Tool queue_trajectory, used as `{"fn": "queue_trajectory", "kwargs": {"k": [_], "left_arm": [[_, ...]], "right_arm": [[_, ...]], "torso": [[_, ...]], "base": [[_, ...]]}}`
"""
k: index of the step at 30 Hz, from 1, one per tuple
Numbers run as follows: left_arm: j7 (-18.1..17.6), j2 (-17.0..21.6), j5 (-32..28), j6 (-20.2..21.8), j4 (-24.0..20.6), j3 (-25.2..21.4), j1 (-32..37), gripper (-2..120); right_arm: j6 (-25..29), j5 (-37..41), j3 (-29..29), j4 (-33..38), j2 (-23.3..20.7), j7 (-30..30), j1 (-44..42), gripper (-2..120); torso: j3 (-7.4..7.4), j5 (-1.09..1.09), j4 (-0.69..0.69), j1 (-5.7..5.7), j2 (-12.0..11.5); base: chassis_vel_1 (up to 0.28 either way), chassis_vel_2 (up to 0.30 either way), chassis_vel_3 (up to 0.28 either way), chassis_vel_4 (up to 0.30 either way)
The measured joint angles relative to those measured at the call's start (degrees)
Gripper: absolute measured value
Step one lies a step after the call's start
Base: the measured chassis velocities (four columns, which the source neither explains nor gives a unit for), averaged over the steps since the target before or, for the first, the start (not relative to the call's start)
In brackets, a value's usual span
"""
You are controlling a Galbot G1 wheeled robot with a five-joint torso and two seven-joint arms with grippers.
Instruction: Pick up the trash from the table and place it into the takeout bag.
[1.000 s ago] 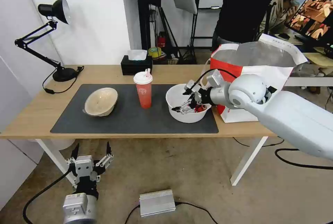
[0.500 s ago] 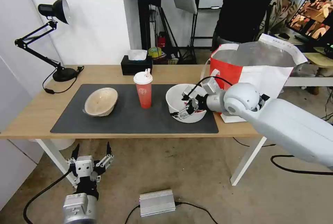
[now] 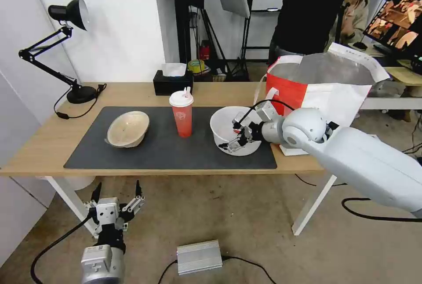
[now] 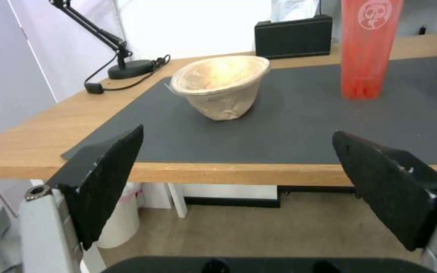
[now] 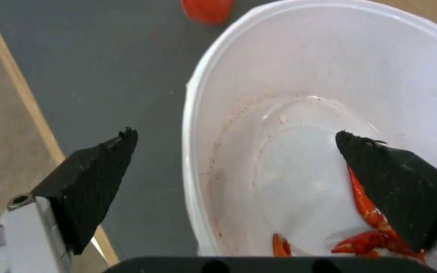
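Note:
The large white bowl (image 3: 223, 122) with red scraps (image 5: 368, 237) stands on the mat's right part. My right gripper (image 3: 233, 137) is open and straddles its near rim (image 5: 235, 133): one finger is inside the bowl, the other outside over the mat. The red cup (image 3: 183, 119) with white lid stands mid-mat, and the beige bowl (image 3: 127, 128) lies left of it. The white and red takeout bag (image 3: 325, 86) stands open at the table's right end, just to the right of the white bowl. My left gripper (image 3: 116, 192) hangs open just in front of the table's front edge, facing the beige bowl (image 4: 221, 85) and the cup (image 4: 368, 49).
The light-wood table (image 3: 132, 92) carries a dark grey mat (image 3: 167, 152), a black tissue box (image 3: 172, 81) at the back and a black desk lamp (image 3: 66, 46) at the far left. A silver box (image 3: 198, 256) with cables lies on the floor. A person stands behind the bag.
My right gripper has sunk and shifted slightly left, so its fingers now straddle the white bowl's near rim. The left arm has not moved.

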Motion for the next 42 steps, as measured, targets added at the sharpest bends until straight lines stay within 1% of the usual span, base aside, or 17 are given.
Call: {"fn": "queue_trajectory", "kwargs": {"k": [26, 42], "left_arm": [[-0.1, 0.0, 0.1, -0.1, 0.0, -0.1, 0.2, 100], [-0.1, 0.0, 0.1, -0.1, 0.1, -0.1, 0.1, 100]], "right_arm": [[0.1, -2.2, -0.2, -3.2, 0.9, -0.3, 0.3, 100], [0.1, -3.1, -0.4, -4.8, 2.3, -0.4, 0.4, 100]], "torso": [[0.00, 0.00, 0.00, 0.00, 0.0], [0.00, 0.00, 0.00, 0.00, 0.0]], "base": [[0.000, 0.000, 0.000, 0.000], [0.000, 0.000, 0.000, 0.000]]}}
